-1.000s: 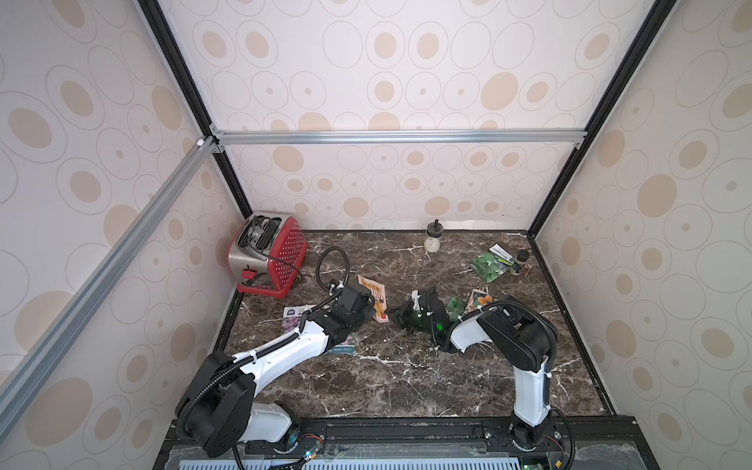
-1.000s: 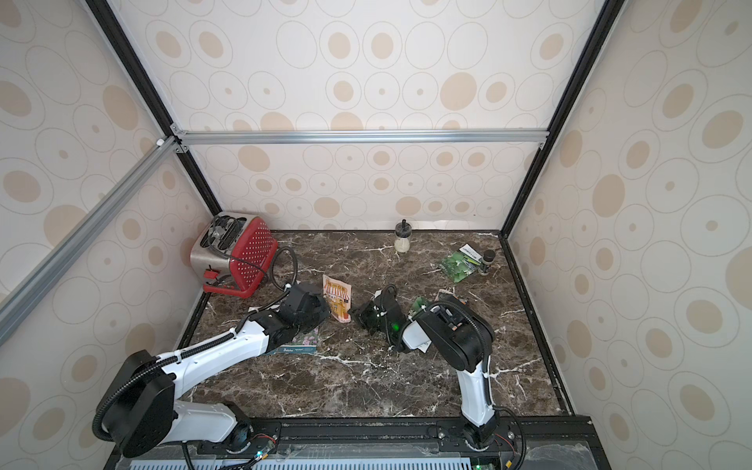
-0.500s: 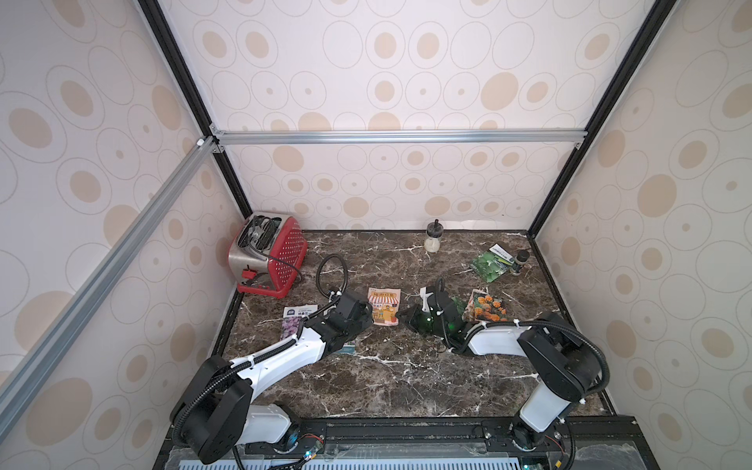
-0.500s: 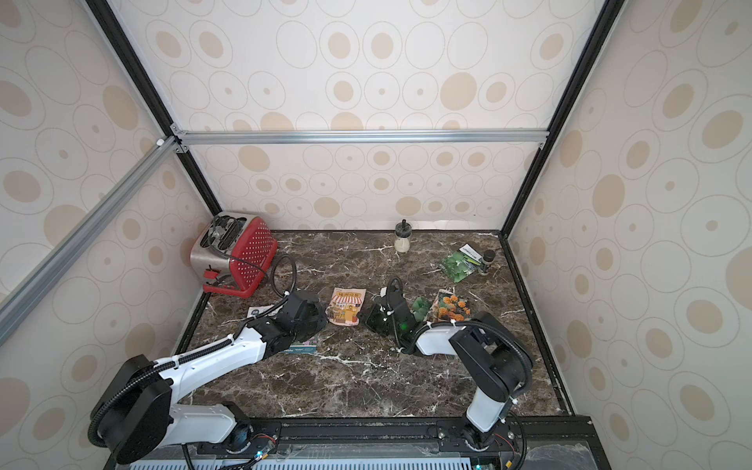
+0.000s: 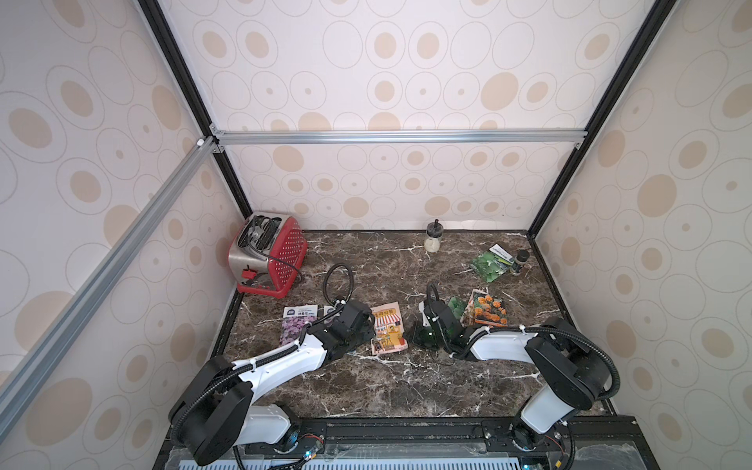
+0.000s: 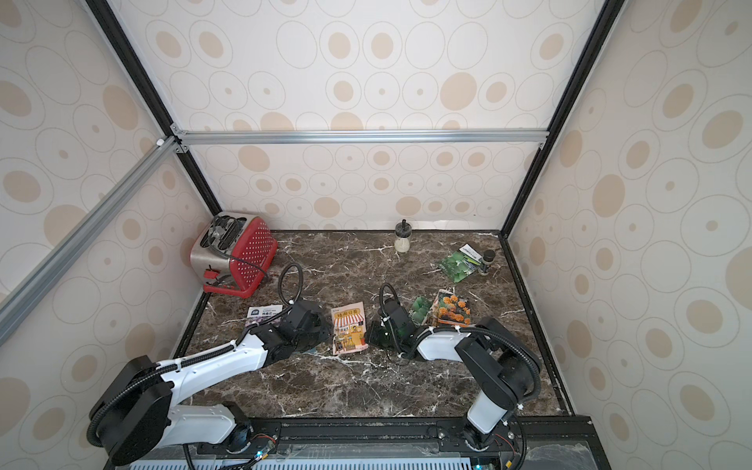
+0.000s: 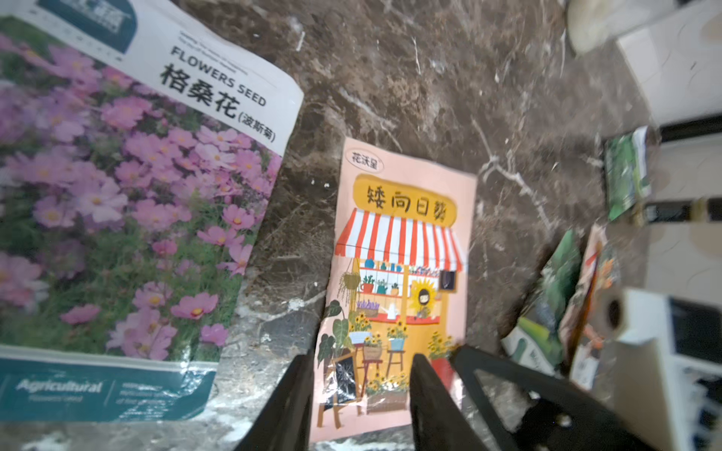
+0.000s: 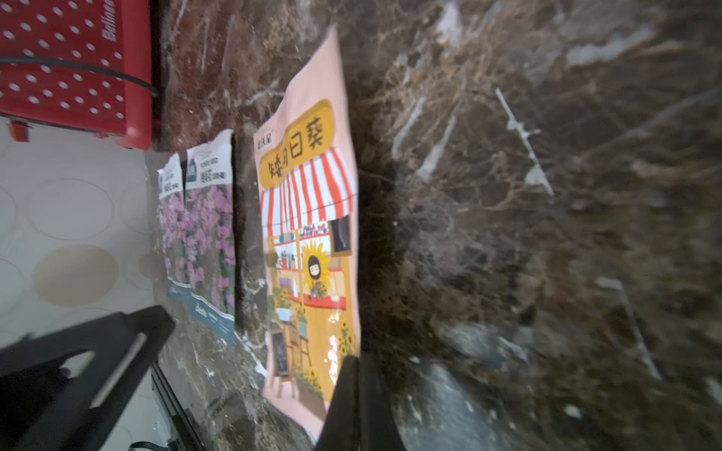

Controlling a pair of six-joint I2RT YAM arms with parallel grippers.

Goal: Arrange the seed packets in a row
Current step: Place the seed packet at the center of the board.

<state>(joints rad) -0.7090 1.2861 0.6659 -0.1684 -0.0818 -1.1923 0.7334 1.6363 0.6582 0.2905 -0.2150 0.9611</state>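
Left end effector [image 7: 363, 356]: its two black fingers [image 7: 289, 398] stand apart, one on each side of the lower end of the pink glossy shopfront seed packet [image 7: 394, 273]. That packet lies flat and face up on the dark brown marble bench [image 5: 386, 386]. Right end effector [image 8: 356, 365]: fingers pressed together, tips low at the same packet's right-hand long edge near a corner; whether they touch the foil cannot be told. The two end effectors flank the pink packet, which sits mid-bench in both top views. Toward the robot's left, with a strip of bare marble between, lies a purple-flower seed packet with a white header [image 7: 117, 195], largely covered by the left arm in both top views. A second purple-flower seed packet [image 5: 297, 325] lies alongside it, nearer the left wall. To the right, beyond the right wrist, an orange marigold seed packet [image 5: 488, 309] and a smaller green seed packet [image 5: 456, 306] lie together, their edges overlapping. Well apart, near the far right corner, a green leafy seed packet [image 5: 490, 264] lies askew just beside a small dark-capped jar [image 5: 520, 260]. A small clear jar with pale contents and a black lid [image 5: 433, 242] stands by the back wall. A red dotted toaster with a steel top [image 5: 266, 254] occupies the far left corner.
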